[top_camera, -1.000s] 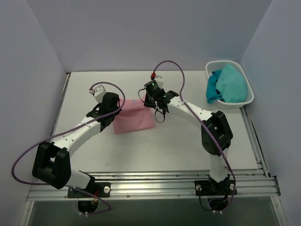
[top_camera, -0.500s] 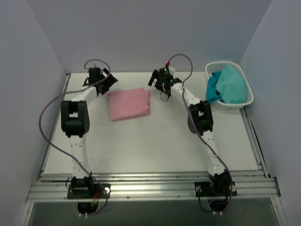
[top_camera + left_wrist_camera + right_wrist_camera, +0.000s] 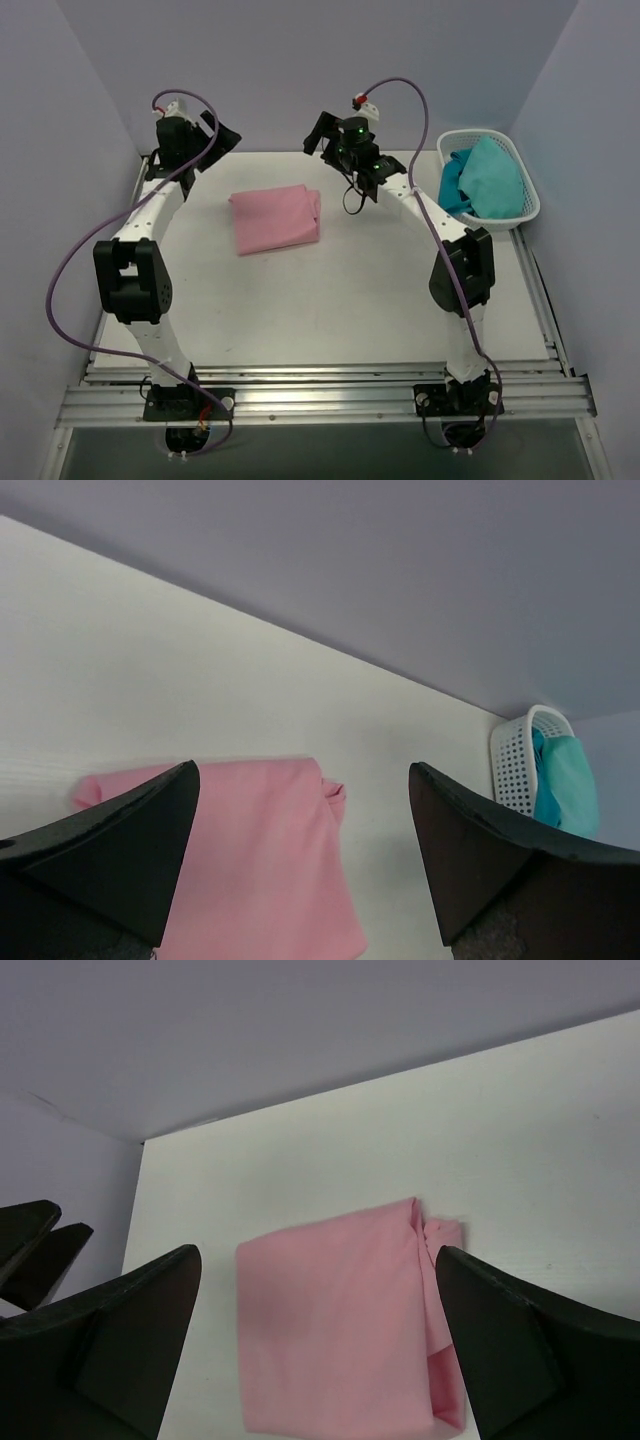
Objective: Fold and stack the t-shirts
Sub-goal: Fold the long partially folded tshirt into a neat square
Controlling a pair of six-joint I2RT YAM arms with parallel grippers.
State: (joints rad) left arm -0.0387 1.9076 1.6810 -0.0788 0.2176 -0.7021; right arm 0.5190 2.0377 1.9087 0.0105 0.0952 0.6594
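the pink t-shirt (image 3: 276, 220) is soft, matt cloth with light creases. the worktop (image 3: 330, 300) is smooth, matt white. the basket (image 3: 527, 205) is white plastic lattice, holding teal cloth (image 3: 495, 175). the left tool (image 3: 300, 865) and right tool (image 3: 315, 1345) have matt black plastic fingers (image 3: 110, 855). the front rail (image 3: 330, 398) is ribbed bare metal.

A folded pink t-shirt (image 3: 340, 1330) lies on the white table (image 3: 560, 1140), short of its far edge, framed by the right gripper (image 3: 317, 1260)'s wide-spread dark fingers (image 3: 130, 1340).
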